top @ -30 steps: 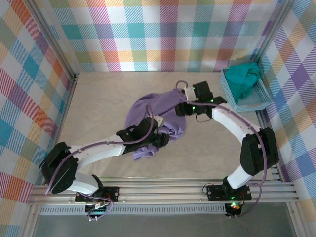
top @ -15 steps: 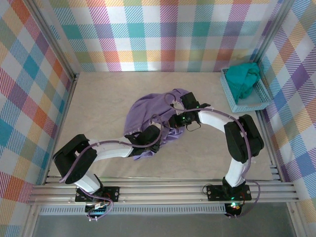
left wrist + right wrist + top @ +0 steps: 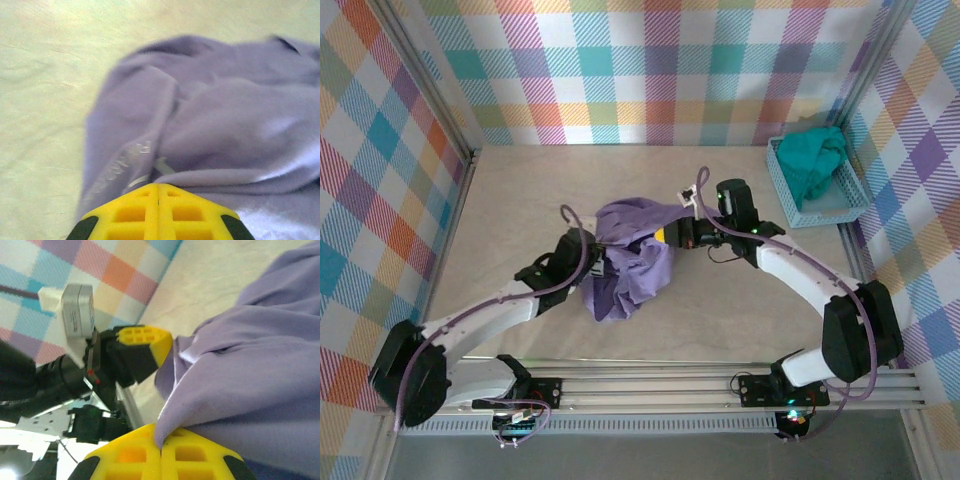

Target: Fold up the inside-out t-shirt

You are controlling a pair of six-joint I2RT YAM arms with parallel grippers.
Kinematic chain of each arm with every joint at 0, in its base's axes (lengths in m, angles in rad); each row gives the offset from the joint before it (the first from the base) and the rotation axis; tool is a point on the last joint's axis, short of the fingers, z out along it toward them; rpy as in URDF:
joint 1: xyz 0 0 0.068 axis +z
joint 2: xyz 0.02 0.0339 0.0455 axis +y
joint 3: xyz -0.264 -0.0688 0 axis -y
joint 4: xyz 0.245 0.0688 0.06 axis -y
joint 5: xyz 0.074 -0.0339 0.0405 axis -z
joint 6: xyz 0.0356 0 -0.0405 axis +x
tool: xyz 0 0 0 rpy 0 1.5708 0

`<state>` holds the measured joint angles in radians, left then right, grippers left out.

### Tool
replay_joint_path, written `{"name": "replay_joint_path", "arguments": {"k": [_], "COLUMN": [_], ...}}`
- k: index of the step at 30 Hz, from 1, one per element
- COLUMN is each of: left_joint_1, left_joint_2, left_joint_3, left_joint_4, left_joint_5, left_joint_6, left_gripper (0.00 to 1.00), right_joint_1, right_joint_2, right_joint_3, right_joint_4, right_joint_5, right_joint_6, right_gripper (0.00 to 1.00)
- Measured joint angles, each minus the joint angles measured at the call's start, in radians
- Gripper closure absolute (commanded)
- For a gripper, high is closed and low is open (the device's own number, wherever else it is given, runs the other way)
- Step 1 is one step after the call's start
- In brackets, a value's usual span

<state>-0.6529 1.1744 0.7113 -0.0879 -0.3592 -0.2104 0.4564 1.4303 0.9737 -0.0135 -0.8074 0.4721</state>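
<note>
Inside-out t-shirt (image 3: 632,262) hangs bunched between both arms over mid-worktop (image 3: 510,200), with the left tool (image 3: 158,186) and right tool (image 3: 161,432) each pinched shut on its cloth. Off to the right, a basket (image 3: 782,182) holds a teal garment (image 3: 815,155), well apart.

Both arms are built of glossy white tubular links joined by chunky black joint housings. The left arm (image 3: 485,317) carries a lavender cable looping loosely along its links. The right arm (image 3: 790,265) has a matching cable and small green lights glowing on its joints. Each stands on a black base plate at the near edge of the table (image 3: 520,200). The left gripper (image 3: 158,189) and the right gripper (image 3: 161,436) have bright yellow fingers (image 3: 130,215) moulded with square grid pockets and tipped with black corners. A pale grey box (image 3: 76,312) on a white bracket sits behind the left gripper's fingers.
</note>
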Motion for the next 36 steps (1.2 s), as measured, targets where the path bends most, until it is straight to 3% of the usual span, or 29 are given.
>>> {"name": "replay_joint_path", "arguments": {"k": [6,7,9,14,21,28,36], "left_joint_1": [0.017,0.017,0.017,0.017,-0.051,-0.195,-0.196], "left_joint_2": [-0.03,-0.025,-0.016,-0.026,-0.043,0.116,0.151], "left_joint_3": [0.036,0.046,0.062,0.062,0.042,0.058,0.059], "left_joint_4": [-0.158,-0.188,-0.232,-0.246,-0.216,-0.208,-0.19], "left_joint_5": [-0.108,-0.121,-0.128,0.011,0.224,0.225,0.148], "left_joint_6": [-0.053,-0.061,-0.074,-0.105,-0.119,-0.087,-0.049], "left_gripper": [1.0,0.97,0.8,0.54,0.38,0.4,0.37], "right_joint_1": [0.014,0.014,0.014,0.014,0.014,0.013,-0.005], "right_joint_2": [0.002,0.004,0.017,0.064,0.076,0.076,0.072], "right_joint_3": [0.017,0.023,0.034,0.034,0.033,0.033,0.033], "right_joint_4": [-0.083,-0.098,-0.122,-0.144,-0.147,-0.149,-0.198], "right_joint_5": [0.042,0.055,0.08,0.11,0.135,0.153,0.171], "right_joint_6": [-0.041,-0.054,-0.08,-0.104,-0.119,-0.122,-0.172], "right_gripper": [1.0,1.0,1.0,1.0,1.0,1.0,1.0]}}
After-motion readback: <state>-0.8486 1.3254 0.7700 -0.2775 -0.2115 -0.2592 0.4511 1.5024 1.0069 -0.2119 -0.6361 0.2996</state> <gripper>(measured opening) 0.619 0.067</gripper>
